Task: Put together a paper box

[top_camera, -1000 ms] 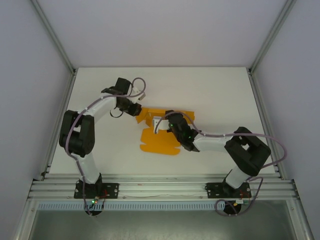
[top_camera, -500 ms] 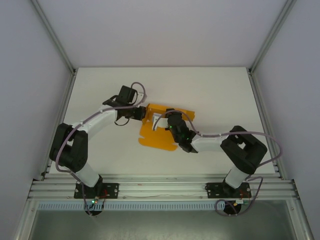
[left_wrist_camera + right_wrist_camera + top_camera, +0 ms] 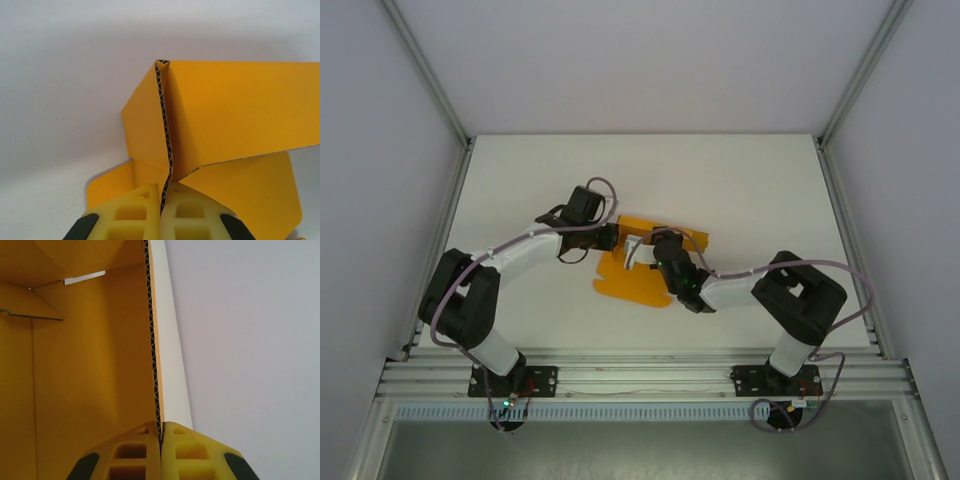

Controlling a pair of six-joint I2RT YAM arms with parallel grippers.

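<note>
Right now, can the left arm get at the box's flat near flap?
Probably not yet: the left tool is shut on an upright wall of the paper box; the flap itself lies uncovered.

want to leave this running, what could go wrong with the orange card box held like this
The left gripper and right gripper each pinch an edge of the orange corrugated card box; opposing pulls might tear it. The edge bends just above the left grip, so it may buckle.
</note>
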